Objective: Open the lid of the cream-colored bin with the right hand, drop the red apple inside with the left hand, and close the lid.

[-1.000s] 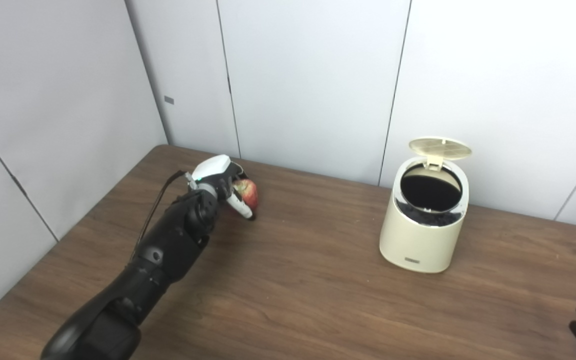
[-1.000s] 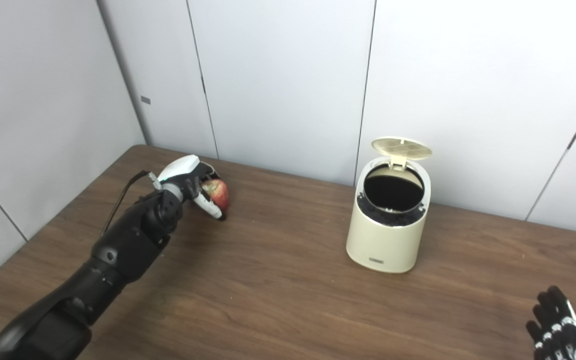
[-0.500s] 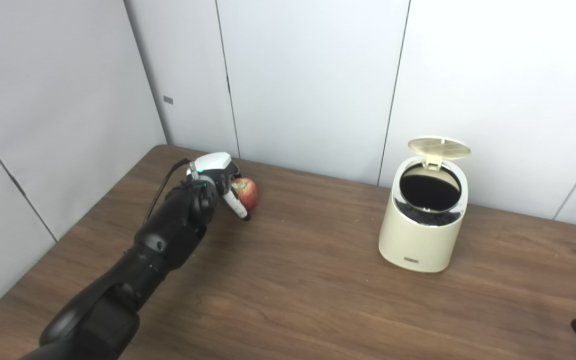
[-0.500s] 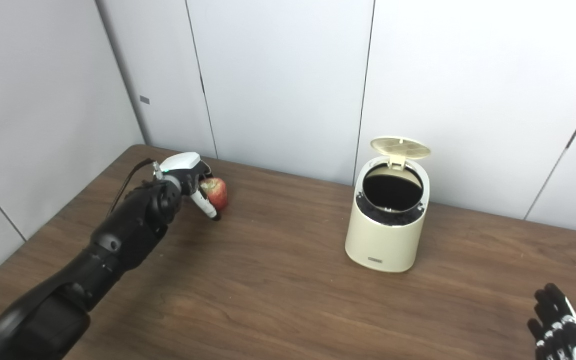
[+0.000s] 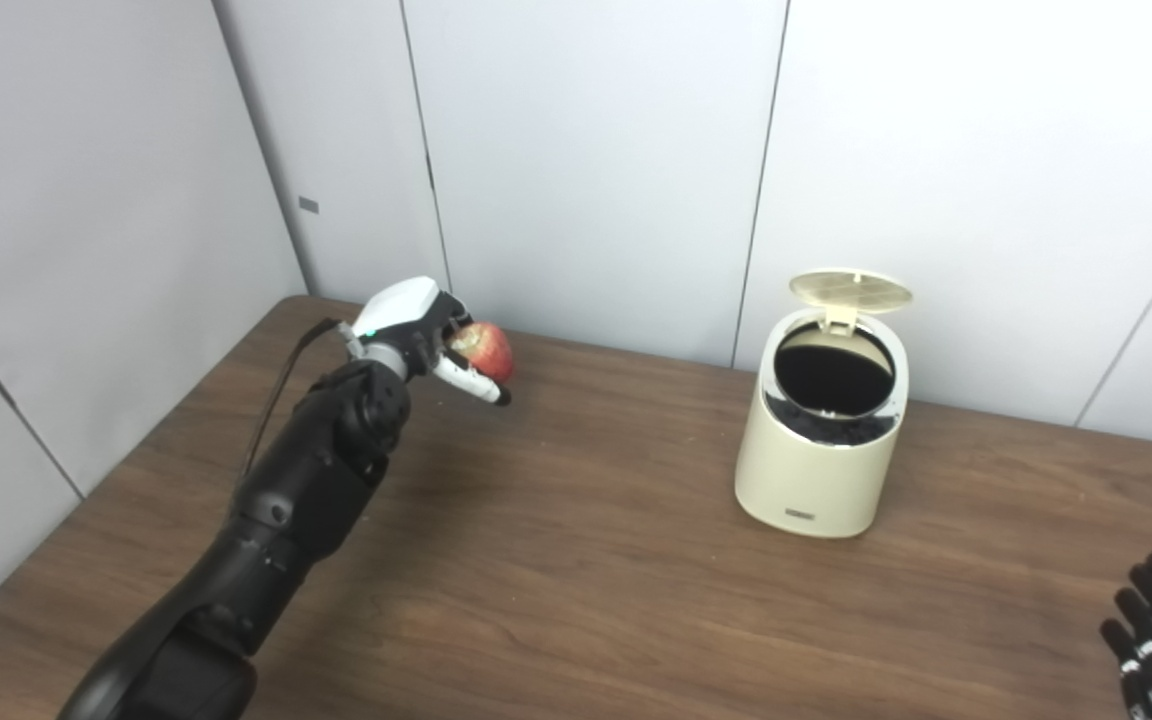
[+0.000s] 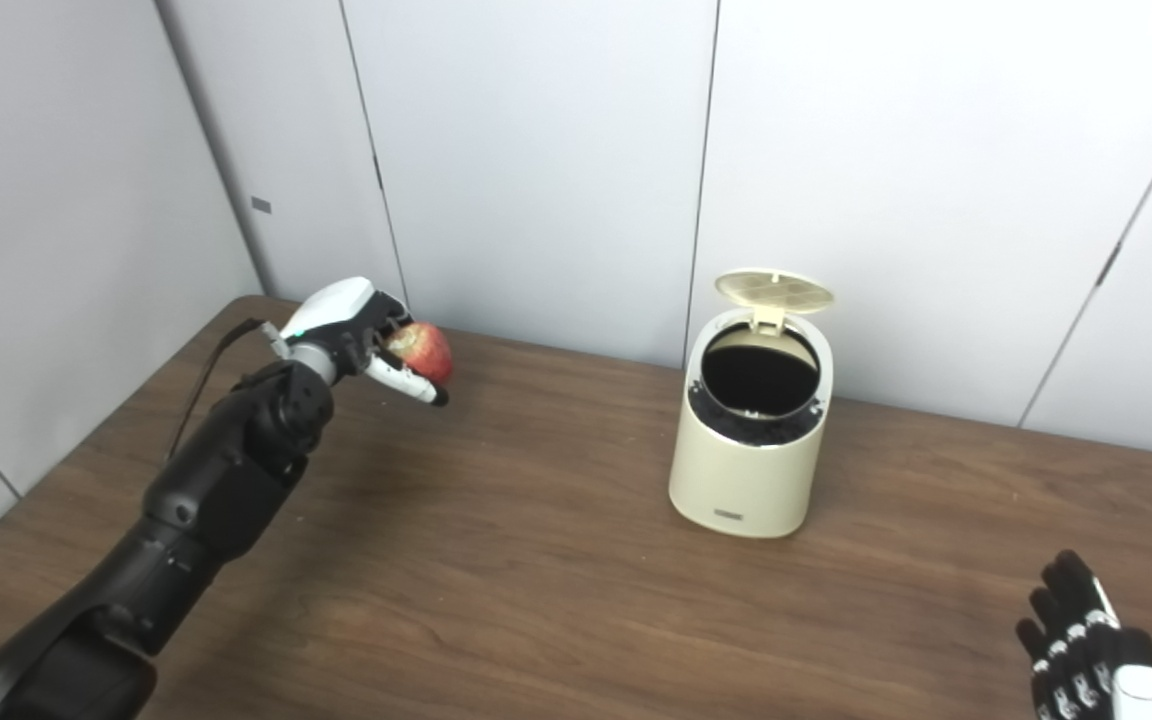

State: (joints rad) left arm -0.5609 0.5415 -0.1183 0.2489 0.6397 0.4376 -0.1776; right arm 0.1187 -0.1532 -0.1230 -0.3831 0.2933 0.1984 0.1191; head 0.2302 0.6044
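Note:
The cream-colored bin (image 5: 816, 470) stands on the brown table toward the back right, its round lid (image 5: 850, 288) flipped up and the dark inside showing. My left hand (image 5: 423, 335) is at the far left, shut on the red apple (image 5: 483, 348) and holding it lifted above the table surface, well left of the bin. My right hand (image 6: 1086, 650) rests low at the bottom right corner, fingers spread and holding nothing, apart from the bin.
Grey wall panels (image 5: 586, 160) close off the back and left sides of the table (image 5: 586, 580). A black cable (image 5: 281, 385) runs along my left forearm.
The left hand has lifted the apple off the table and tilted it upward. The camera has shifted, so the whole scene sits a little further left. The right hand stays low.

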